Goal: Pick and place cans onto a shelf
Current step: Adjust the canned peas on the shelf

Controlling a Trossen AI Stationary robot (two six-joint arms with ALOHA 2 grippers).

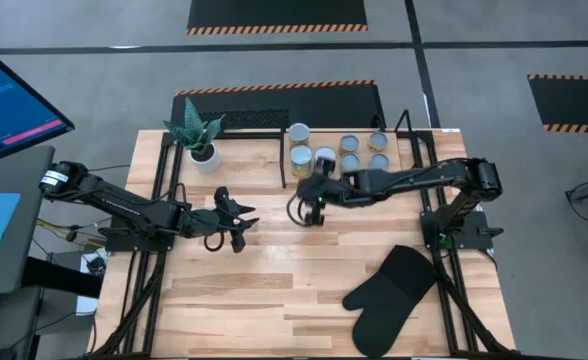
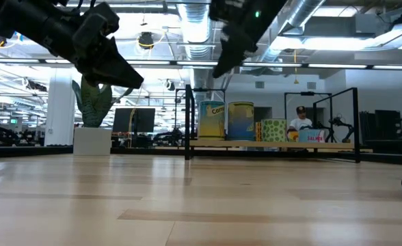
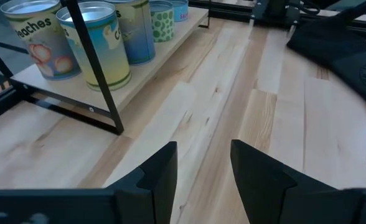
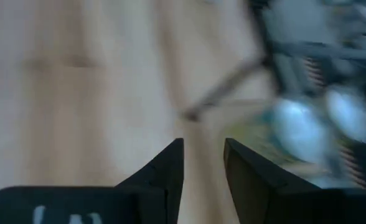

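On the left, my left claw hangs above the bare table with its fingers parted and nothing between them, waiting a little way out from the plant pot. Moving right, the shelf runs along the far edge of the table, and the cans stand on it in a cluster, three taller ones at its left end and smaller pale-topped ones to their right. My right claw is in the air just in front of the shelf's left end, empty, its two fingers showing a narrow gap with only wood visible between them. Every can I can see is already on the shelf, so I judge the job nearly finished or finished. The risk now is the arm: it reaches across close to the front bar, and a careless swing could catch the bar or knock the nearest cans over. The oven mitt lies near right, well clear.
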